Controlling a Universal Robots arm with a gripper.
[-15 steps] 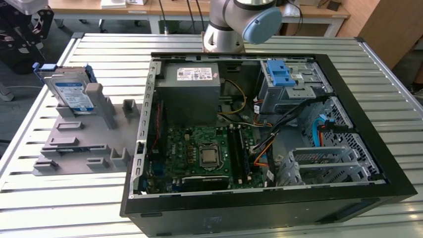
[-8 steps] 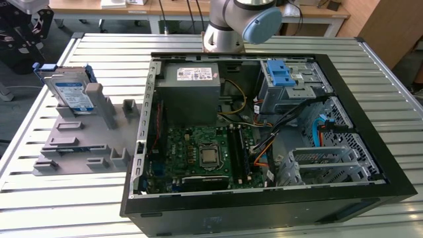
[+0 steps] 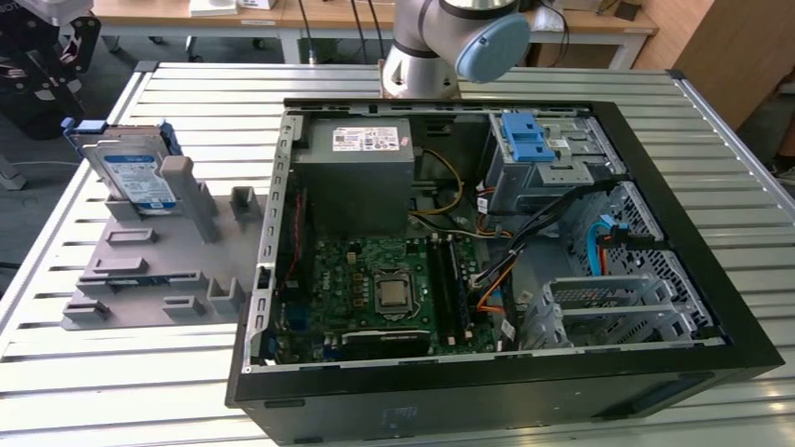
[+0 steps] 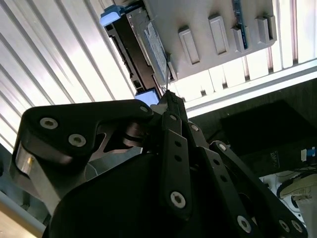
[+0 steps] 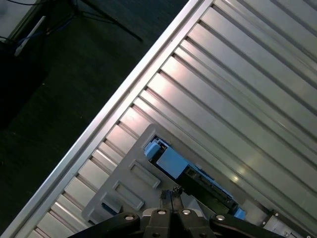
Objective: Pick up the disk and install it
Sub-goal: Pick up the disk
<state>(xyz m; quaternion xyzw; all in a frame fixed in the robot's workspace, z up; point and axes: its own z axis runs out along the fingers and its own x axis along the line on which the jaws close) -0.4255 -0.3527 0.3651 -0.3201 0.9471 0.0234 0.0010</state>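
Your tabletop [image 3: 720, 168] is made of long shiny metal strips with grooves between them. In the exterior view, a big black computer box [image 3: 497, 391] with its side off lies flat on it, from the middle out toward 4 o'clock. At 9 o'clock, just beside the box, a grey plastic holder [image 3: 149, 279] sits flat on the strips.

The arm [image 3: 450, 47] is cut off by the exterior view's upper edge — just above its blue-capped joint. The disk [image 3: 134, 177] has its lower part hidden behind the holder [image 3: 149, 279]. In the second wrist view the gripper [image 4: 168, 96] covers one end of the disk.
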